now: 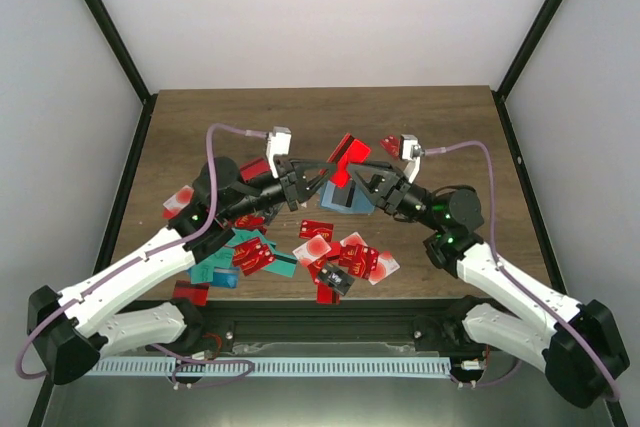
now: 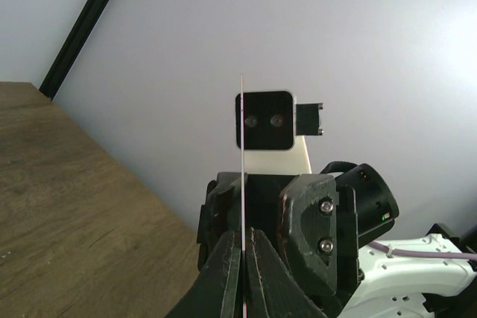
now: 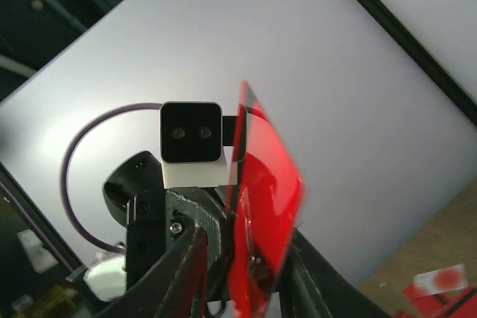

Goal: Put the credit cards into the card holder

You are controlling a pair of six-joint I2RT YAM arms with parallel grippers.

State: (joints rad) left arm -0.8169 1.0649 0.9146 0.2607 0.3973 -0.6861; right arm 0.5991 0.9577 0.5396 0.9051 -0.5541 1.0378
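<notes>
Left end effector (image 2: pixel 244 237) clamped on edge-on credit card (image 2: pixel 242 154); right end effector (image 3: pixel 246 242) closing on red card (image 3: pixel 264 206), possibly the same one. Card holder (image 1: pixel 345 200) rests beneath both, on bench (image 1: pixel 420 117).

Bright, even, diffuse light with soft shadows; close foreground in both wrist views is slightly blurred.

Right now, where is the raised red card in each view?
Top external: red card, centre, raised.
Left wrist: edge-on thin line, centre, apparently the same card.
Right wrist: lower centre, tilted.
Shared landmark: wooden table, left in left wrist, bottom-right in right wrist.
</notes>
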